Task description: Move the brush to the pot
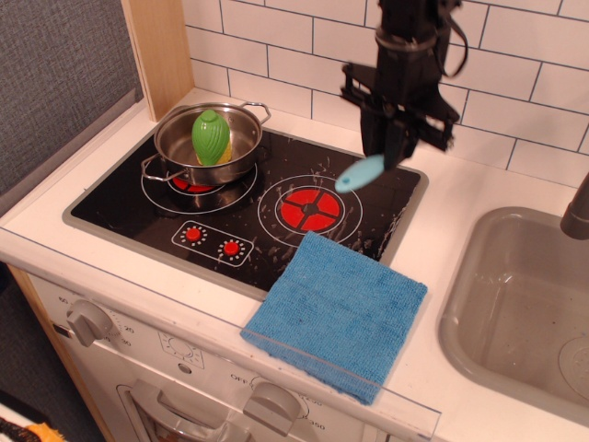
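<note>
The brush (360, 173) shows only its light-blue handle, sticking out down-left from my gripper (391, 152); its white head is hidden by the fingers. My gripper is shut on it and holds it a little above the right part of the black stovetop (129, 198). The steel pot (208, 142) stands on the back left burner, left of my gripper. A green-and-yellow oval object (211, 136) lies inside the pot.
A blue cloth (336, 313) lies at the front, over the stove's right front corner. A grey sink (520, 308) is at the right. A wooden panel (161, 51) stands behind the pot. White tiled wall at the back.
</note>
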Action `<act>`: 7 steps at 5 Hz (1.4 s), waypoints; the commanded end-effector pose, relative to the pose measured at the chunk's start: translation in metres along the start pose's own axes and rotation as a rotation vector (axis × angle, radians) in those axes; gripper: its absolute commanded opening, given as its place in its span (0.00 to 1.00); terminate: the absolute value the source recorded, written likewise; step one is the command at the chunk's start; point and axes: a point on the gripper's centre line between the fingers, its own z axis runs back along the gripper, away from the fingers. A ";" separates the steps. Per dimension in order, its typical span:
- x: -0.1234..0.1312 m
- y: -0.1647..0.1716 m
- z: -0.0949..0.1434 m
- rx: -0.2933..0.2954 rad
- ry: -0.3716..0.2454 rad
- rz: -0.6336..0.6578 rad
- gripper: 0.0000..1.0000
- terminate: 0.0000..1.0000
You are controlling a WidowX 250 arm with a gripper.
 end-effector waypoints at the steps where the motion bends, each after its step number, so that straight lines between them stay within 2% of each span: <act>1: -0.034 0.052 0.034 0.102 -0.066 0.052 0.00 0.00; 3: -0.103 0.117 0.042 0.145 -0.022 0.168 0.00 0.00; 4: -0.129 0.149 0.035 0.155 0.016 0.256 0.00 0.00; 6: -0.163 0.187 0.015 0.172 0.086 0.371 0.00 0.00; 7: -0.168 0.191 0.001 0.176 0.127 0.379 0.00 0.00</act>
